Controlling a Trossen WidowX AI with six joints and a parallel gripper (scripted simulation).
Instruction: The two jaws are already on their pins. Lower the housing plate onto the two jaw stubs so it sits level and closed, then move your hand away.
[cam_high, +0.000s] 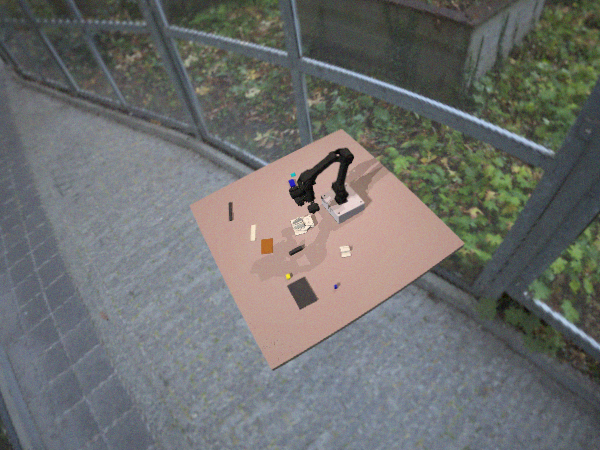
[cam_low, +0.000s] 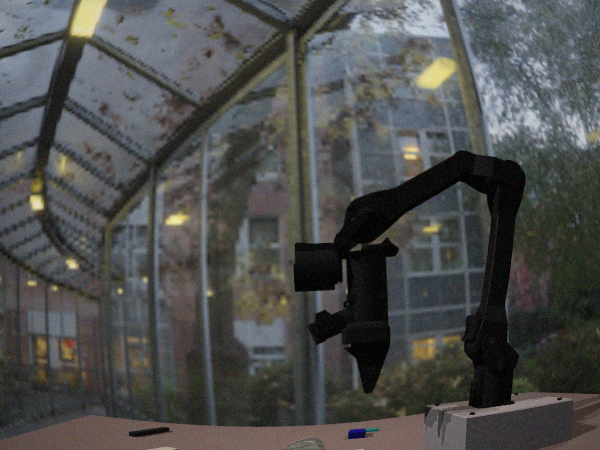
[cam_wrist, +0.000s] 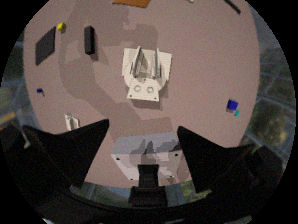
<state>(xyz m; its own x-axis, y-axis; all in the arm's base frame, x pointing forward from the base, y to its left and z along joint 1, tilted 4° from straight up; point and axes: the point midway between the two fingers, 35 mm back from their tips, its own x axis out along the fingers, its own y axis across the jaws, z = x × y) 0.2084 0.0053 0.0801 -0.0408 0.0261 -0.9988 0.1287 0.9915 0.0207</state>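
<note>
The housing plate (cam_wrist: 144, 91), pale with two round pin ends showing, lies over the rear ends of the two jaws and looks level and closed from above in the wrist view. The left jaw (cam_wrist: 137, 62) and right jaw (cam_wrist: 156, 63) stick out from under it, side by side on the pale base (cam_wrist: 167, 58). In the top view the whole assembly (cam_high: 301, 225) is small; the exterior view shows only its top edge (cam_low: 306, 444). My gripper (cam_high: 313, 207) (cam_low: 369, 391) (cam_wrist: 144, 125) is open and empty, high above the table, apart from the assembly. The stubs are hidden under the plate.
A black block (cam_high: 296, 249) (cam_wrist: 89, 40), an orange plate (cam_high: 267, 246), a cream strip (cam_high: 253, 232) and a black bar (cam_high: 230, 211) (cam_low: 149, 431) lie around. A small pale part (cam_high: 345, 251), a dark rectangle (cam_high: 302, 293) and a blue block (cam_high: 292, 183) (cam_wrist: 232, 105) also lie on the table.
</note>
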